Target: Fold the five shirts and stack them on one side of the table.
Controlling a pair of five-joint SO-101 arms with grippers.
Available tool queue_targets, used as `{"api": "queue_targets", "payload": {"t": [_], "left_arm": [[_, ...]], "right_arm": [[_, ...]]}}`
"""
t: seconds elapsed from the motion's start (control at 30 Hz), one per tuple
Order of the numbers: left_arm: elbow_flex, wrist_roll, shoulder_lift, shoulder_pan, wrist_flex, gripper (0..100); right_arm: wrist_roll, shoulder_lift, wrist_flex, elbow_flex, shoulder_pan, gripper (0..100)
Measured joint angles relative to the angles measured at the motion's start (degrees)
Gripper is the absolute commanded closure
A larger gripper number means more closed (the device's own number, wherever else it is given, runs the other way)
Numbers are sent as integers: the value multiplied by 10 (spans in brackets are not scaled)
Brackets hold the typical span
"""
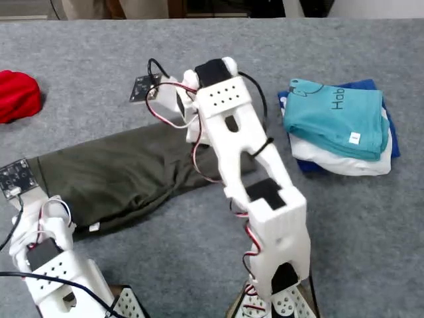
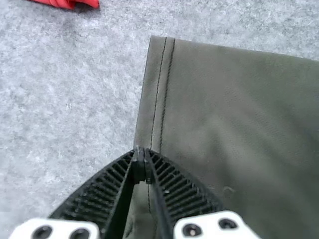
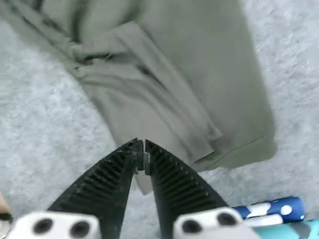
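Note:
An olive shirt [image 1: 126, 172] lies flattened across the grey table's middle-left. My left gripper [image 2: 140, 164] is shut just above the shirt's stitched hem [image 2: 157, 99] at its left end. My right gripper [image 3: 143, 149] is shut at the shirt's far right edge, above a folded-in sleeve [image 3: 164, 89], with a bit of olive cloth showing between its fingers. A stack at the right holds a teal shirt [image 1: 334, 116] on a white shirt [image 1: 344, 161] on a blue shirt [image 1: 361, 86]. A crumpled red shirt [image 1: 16, 95] sits at the far left.
The right arm [image 1: 238, 146] stretches over the shirt's right end. Bare grey felt [image 1: 358, 232] lies in front of the stack and behind the olive shirt. The table's far edge [image 1: 212, 18] runs along the back.

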Motion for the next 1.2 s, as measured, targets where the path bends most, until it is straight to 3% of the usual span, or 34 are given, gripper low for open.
{"api": "queue_targets", "payload": {"t": [0.13, 0.2, 0.37, 0.63, 0.83, 1.2], "left_arm": [[-178, 39, 4, 0, 152, 840], [-253, 64, 34, 0, 204, 830], [-354, 63, 203, -33, 239, 825], [-562, 1, 548, -95, 308, 772], [-627, -4, 727, -93, 295, 771], [-651, 1, 892, -74, 241, 772]], "right_arm": [[0, -39, 0, 43, 25, 996], [0, -56, 0, 62, 35, 996], [0, -105, 0, 124, 52, 996], [0, -161, -1, 209, 53, 996], [0, -177, -1, 219, 53, 996], [0, -193, -1, 219, 53, 996]]}}
